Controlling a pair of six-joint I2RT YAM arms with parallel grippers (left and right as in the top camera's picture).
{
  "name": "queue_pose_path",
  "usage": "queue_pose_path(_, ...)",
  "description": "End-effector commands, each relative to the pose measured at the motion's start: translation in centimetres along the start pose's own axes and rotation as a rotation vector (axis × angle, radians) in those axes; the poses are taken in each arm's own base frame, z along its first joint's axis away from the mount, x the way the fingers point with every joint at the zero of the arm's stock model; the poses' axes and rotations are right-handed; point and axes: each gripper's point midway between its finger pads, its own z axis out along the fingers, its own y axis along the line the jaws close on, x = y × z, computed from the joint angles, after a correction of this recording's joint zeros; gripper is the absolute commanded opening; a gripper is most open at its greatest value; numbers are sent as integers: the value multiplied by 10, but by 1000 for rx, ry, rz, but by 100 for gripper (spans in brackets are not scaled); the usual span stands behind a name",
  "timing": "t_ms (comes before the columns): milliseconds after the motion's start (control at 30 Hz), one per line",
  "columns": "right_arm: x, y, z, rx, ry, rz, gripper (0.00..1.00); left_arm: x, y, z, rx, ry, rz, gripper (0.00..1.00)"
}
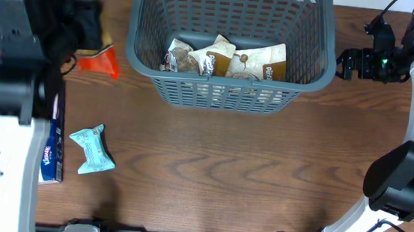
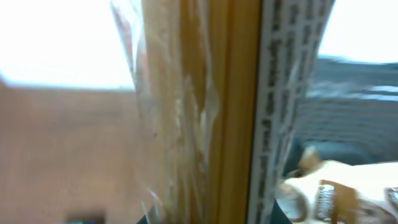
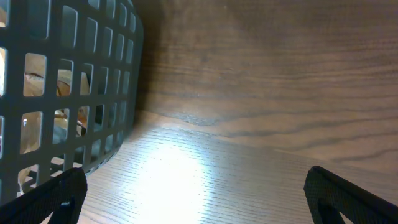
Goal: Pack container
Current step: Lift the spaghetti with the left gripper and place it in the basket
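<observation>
Basket (image 1: 224, 93) stands at the far middle of the table (image 1: 225, 170), upright, its open top to the overhead camera; it is dark grey with slotted walls; on its floor, towards the near wall, lie several snacks (image 1: 227, 59) in white and brown wrappers, bunched together and overlapping. Left gripper (image 1: 87, 11) is at the far left, beside the basket's left wall and outside it; its jaws are pressed together on a yellow packet (image 2: 205, 112), which fills the left wrist view as an upright band of clear film with a yellow stripe and a strip of white printed label; the fingers themselves are hidden behind it; past the packet's right edge the same view shows the basket's lattice and the snacks, blurred. An orange packet (image 1: 97, 61) shows just below that gripper; whether it lies on the table or hangs cannot be told. Near the left edge a pale blue packet (image 1: 93, 151) lies flat on the wood, and just beside it a dark blue packet (image 1: 51, 156) lies partly under the left arm. Right gripper (image 3: 196, 190) is at the far right, just beside the basket's right wall and apart from it; its fingers (image 3: 56, 196) are spread wide with nothing between them, only bare lit wood below; the right wrist view shows the basket's rounded corner at the left, pale wrappers visible through the slots.
</observation>
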Motion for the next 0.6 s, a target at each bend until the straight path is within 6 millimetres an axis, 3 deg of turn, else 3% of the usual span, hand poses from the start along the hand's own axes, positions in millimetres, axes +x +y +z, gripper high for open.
queue_pose_path(0, 0, 2, 1, -8, 0, -14, 99, -49, -52, -44, 151, -217, 284, 6)
queue_pose_path(167, 0, 2, 1, -8, 0, -13, 99, -67, -104, -55, 266, -368, 580, 6)
queue_pose_path(300, 1, 2, 1, -9, 1, -13, 99, -62, -139, -45, 385, -457, 886, 6)
queue_pose_path(400, 1, 2, 1, -9, 1, -13, 99, -60, -153, -23, 444, -484, 936, 6)
queue_pose_path(567, 1, 3, 1, -10, 4, -12, 99, -45, -168, 36, 512, -449, 931, 6)
